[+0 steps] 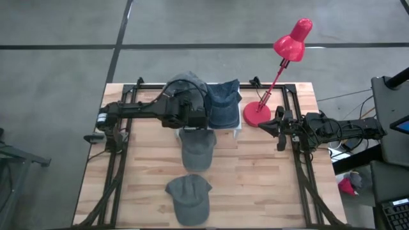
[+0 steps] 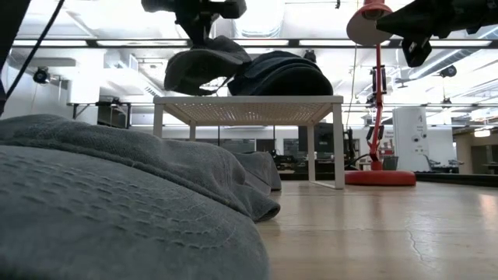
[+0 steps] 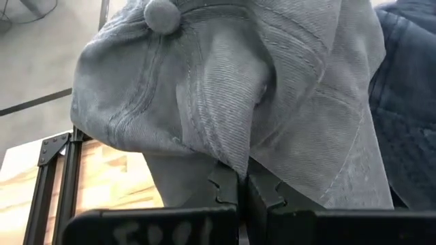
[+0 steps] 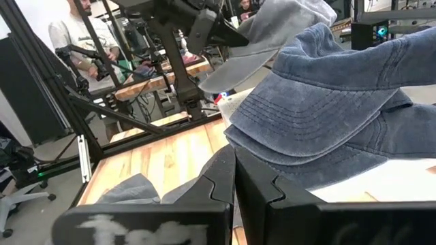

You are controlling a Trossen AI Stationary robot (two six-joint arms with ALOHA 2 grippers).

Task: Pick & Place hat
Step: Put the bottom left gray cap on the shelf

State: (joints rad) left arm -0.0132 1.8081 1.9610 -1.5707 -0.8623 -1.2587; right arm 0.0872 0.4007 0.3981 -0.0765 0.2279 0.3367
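My left gripper (image 1: 190,96) is shut on a light grey hat (image 1: 185,83), which it holds over the left part of a white stand (image 2: 249,101) at the table's far middle. Whether the hat touches the stand top I cannot tell. A blue denim hat (image 1: 223,102) lies on the stand beside it. Two more grey hats lie on the table, one just in front of the stand (image 1: 197,148) and one near the front edge (image 1: 188,198). My right gripper (image 1: 273,128) waits shut at the right, level, above the table. My left gripper pinches a fold of the grey hat's crown cloth (image 3: 235,163) between its two fingers. It slants down at the hat from the near left. The hat's top button (image 3: 162,13) points away from the gripper, and in the low view the hat (image 2: 206,66) hangs tilted below the fingers.
A red desk lamp (image 1: 259,114) stands on the table right of the stand, its head (image 1: 293,39) reaching past the far edge. Black frame rails (image 1: 118,166) run along both table sides. A person (image 4: 71,41) sits in the room beyond.
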